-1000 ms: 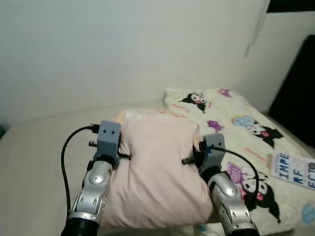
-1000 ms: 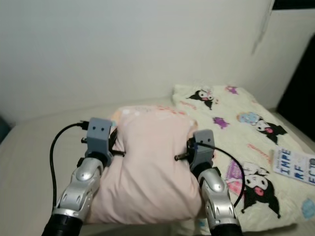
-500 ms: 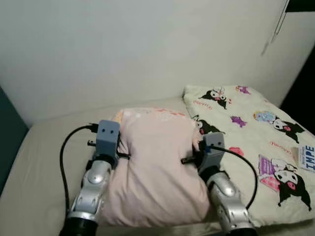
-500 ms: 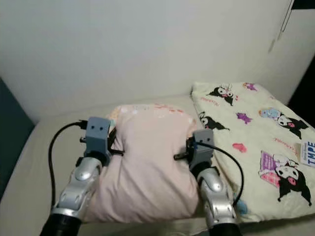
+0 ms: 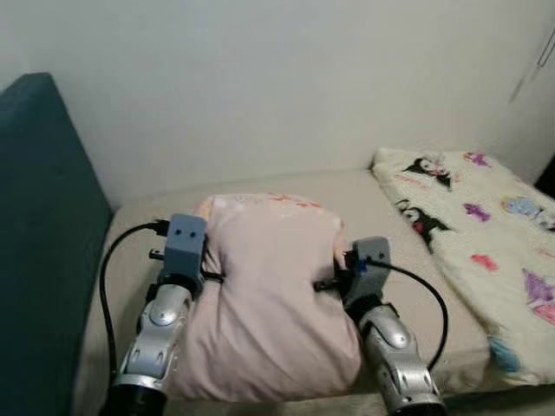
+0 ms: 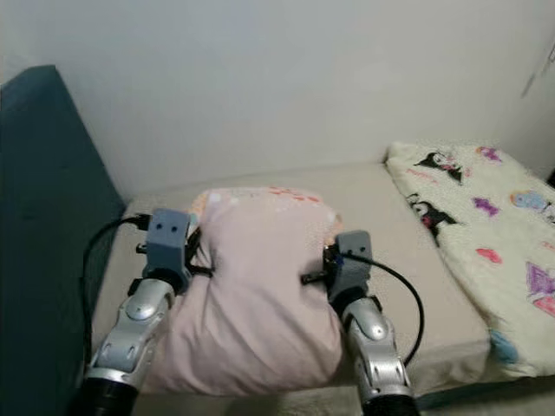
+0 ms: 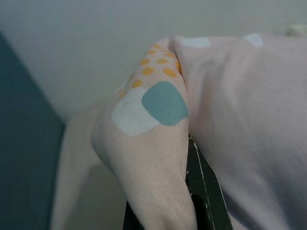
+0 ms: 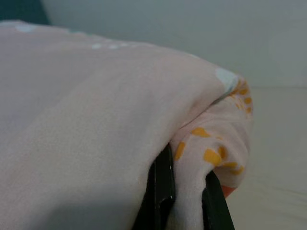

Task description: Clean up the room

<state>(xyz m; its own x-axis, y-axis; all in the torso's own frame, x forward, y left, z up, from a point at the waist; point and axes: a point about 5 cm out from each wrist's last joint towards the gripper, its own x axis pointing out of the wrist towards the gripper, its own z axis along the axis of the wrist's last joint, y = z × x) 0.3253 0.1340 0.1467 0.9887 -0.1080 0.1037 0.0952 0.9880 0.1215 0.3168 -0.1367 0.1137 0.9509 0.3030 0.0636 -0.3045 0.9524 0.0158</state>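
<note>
A large pale pink pillow [image 5: 264, 286] hangs between my two arms over the beige mattress [image 5: 408, 277]. My left gripper [image 5: 206, 276] is shut on its left edge, and the wrist view shows pink fabric with a teal patch [image 7: 163, 103] and orange dots bunched over one black finger [image 7: 204, 191]. On the opposite side my right gripper [image 5: 334, 282] is shut on the pillow's right edge [image 8: 211, 143], the cloth pinched between its black fingers [image 8: 163, 187].
A dark teal headboard [image 5: 39, 234] stands along the left. A cream blanket printed with cartoon figures [image 5: 486, 234] covers the bed's right side. A plain white wall [image 5: 286, 78] runs behind the bed.
The view has swung to the left: the teal headboard has come in and the patterned blanket has slid to the right edge. Both grippers keep their hold on the pillow.
</note>
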